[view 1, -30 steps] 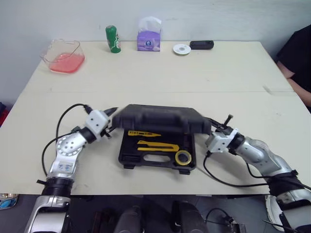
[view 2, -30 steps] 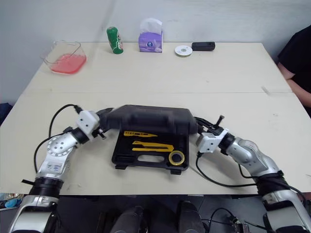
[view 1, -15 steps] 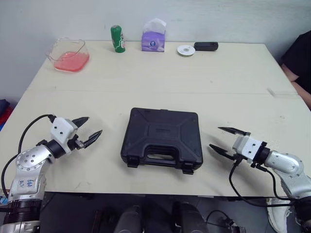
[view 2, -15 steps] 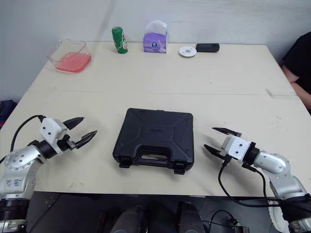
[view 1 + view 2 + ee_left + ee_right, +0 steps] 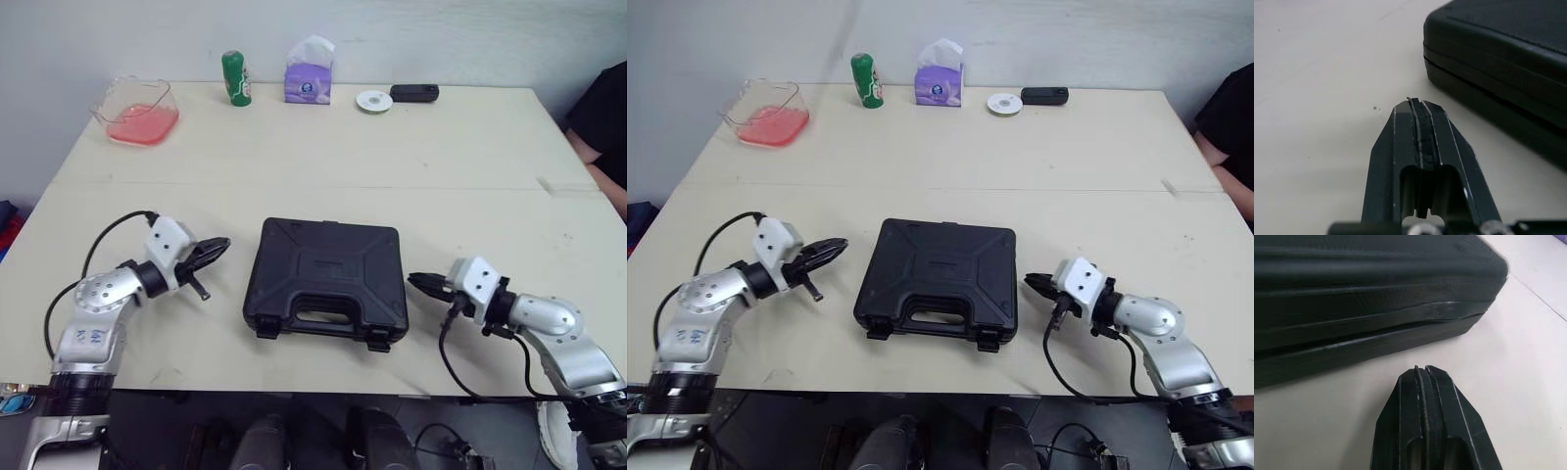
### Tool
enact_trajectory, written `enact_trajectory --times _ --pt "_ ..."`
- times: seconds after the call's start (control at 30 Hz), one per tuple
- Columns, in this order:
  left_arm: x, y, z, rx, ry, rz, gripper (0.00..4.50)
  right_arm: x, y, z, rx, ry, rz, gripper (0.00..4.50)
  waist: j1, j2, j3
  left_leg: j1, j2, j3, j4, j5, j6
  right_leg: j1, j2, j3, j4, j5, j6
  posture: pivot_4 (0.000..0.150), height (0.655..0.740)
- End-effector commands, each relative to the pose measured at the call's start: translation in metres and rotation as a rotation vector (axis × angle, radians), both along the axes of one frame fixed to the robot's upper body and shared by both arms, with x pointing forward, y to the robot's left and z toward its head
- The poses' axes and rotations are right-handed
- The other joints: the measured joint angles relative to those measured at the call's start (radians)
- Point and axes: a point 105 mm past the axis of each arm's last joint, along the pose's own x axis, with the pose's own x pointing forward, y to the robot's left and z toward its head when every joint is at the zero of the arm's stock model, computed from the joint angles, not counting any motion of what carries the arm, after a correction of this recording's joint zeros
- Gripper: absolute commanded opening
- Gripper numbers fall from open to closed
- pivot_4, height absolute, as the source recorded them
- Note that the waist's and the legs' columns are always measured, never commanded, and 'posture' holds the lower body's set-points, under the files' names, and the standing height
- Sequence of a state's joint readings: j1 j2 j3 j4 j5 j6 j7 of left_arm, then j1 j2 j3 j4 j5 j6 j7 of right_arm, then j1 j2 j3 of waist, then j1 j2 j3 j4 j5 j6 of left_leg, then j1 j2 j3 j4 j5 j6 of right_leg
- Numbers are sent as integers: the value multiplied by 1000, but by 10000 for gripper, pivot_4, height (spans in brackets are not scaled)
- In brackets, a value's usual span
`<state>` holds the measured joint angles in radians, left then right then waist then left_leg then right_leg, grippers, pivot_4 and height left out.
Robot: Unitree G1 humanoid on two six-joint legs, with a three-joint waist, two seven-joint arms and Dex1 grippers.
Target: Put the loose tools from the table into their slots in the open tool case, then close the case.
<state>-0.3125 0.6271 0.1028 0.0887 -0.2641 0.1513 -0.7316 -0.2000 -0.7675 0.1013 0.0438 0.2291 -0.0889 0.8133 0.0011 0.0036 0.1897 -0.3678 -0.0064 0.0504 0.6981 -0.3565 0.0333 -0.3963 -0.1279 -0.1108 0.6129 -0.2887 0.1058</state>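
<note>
Pale tabletop held the black case in its middle, lid down
Near its sides the left tool and right tool were pinched tight and empty; the case looked hard and heavy, best held by its front handle

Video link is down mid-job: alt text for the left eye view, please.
A closed black tool case lies flat near the front edge of the table. The left gripper and right gripper, fingers shut, point at its two sides without touching. A clear dish, green can and tissue box stand at the far edge.
</note>
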Motion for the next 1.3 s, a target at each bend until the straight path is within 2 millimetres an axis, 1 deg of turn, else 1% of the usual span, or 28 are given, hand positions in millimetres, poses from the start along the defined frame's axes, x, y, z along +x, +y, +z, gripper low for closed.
enact_trajectory --times 0.03,0.13,0.23,0.37,0.43,0.5,0.57,0.7,0.83,1.0,1.07,1.2,1.3 --pt "3 -16 -2 -5 30 -30 418 7 4 1 -34 -27 -2 0 0 0 0 0 0 0 0 0 0 0 0 0 0 0 0 1500 7400" --pt "1 -25 -10 -6 73 -54 418 13 8 1 -44 -20 -3 0 0 0 0 0 0 0 0 0 0 0 0 0 0 0 0 1500 7400" --pt "-2 -29 -14 -13 85 -76 418 17 12 3 -45 -21 6 0 -2 0 0 0 0 0 0 0 0 0 1 0 0 0 0 1500 7400" --pt "-7 -33 -19 -26 112 -96 418 21 21 7 -51 -31 50 0 -2 0 0 0 0 0 0 0 0 0 0 0 0 0 0 1500 7400" --pt "-12 -33 -24 -23 130 -110 418 23 28 8 -55 -30 78 0 -4 0 0 0 0 0 0 0 0 0 0 0 0 0 0 1500 7400" --pt "-25 -36 -27 -48 165 -155 418 28 38 11 -56 -36 116 0 -10 0 0 0 1 0 0 0 0 0 1 0 0 0 0 1500 7400" --pt "-33 -37 -25 -49 159 -174 418 34 46 15 -54 -44 143 0 -15 0 0 0 1 0 0 0 -1 0 1 1 0 0 0 1500 7400" --pt "-40 -35 -22 -62 145 -164 418 47 53 24 -55 -64 162 0 -15 1 1 0 1 0 0 0 -1 0 0 3 0 0 0 1500 7400" --pt "-57 -39 -24 -65 148 -183 418 66 59 32 -45 -52 155 0 -24 2 1 -1 1 -1 0 0 -1 -1 -1 4 -1 0 0 1500 7400" --pt "-63 -42 -26 -50 157 -165 418 82 57 33 -40 -37 125 0 -26 3 2 -2 1 -2 0 0 -1 -1 -1 4 -1 0 0 1500 7400" --pt "-64 -40 -26 -59 152 -131 418 88 48 32 -48 -31 95 0 -27 3 2 -2 0 -2 0 0 -1 -1 -1 4 -1 0 0 1500 7400" --pt "-67 -36 -26 -55 152 -111 418 90 38 36 -52 -43 86 0 -27 3 2 -2 0 -2 0 0 0 -1 -1 4 -1 0 0 1500 7400" --pt "-69 -26 -21 -57 133 -92 418 88 25 44 -27 -63 67 0 -26 3 2 -2 0 -2 0 0 0 -1 -2 4 -1 0 0 1500 7400"
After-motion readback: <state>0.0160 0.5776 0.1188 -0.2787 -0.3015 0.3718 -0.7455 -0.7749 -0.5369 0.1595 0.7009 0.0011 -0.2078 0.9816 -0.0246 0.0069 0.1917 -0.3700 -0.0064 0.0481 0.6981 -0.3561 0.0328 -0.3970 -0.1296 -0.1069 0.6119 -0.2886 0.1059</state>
